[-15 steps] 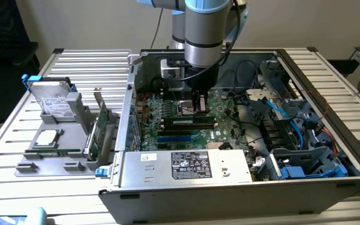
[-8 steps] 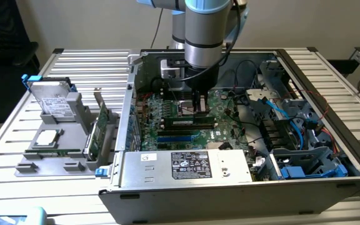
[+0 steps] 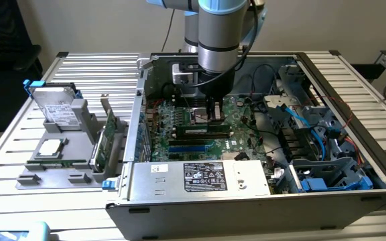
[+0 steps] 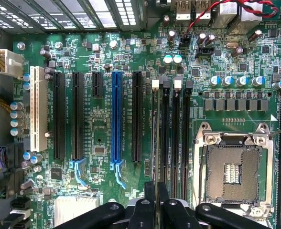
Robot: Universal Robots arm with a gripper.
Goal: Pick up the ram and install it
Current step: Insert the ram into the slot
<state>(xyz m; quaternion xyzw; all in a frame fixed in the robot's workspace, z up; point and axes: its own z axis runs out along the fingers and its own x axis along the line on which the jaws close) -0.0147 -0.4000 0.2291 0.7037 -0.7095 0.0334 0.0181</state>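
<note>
The ram [image 3: 200,130] is a thin green stick with black chips, standing on edge along a memory slot of the motherboard [image 3: 243,113] inside the open computer case. My gripper [image 3: 213,119] reaches straight down onto its upper edge. Seen from the wrist, the ram [image 4: 155,138] is a thin line running from a white slot clip to my gripper [image 4: 156,191], whose black fingers [image 4: 149,198] are shut close together on its edge. Black memory slots [image 4: 165,133] lie beside it.
A bare CPU socket [image 4: 232,171] sits beside the memory slots, and a blue expansion slot [image 4: 116,119] on the other side. The power supply [image 3: 200,175] fills the case front. Blue cables [image 3: 307,125] crowd the exterior view's right. Outside lie a hard drive [image 3: 56,103] and an expansion card [image 3: 106,135].
</note>
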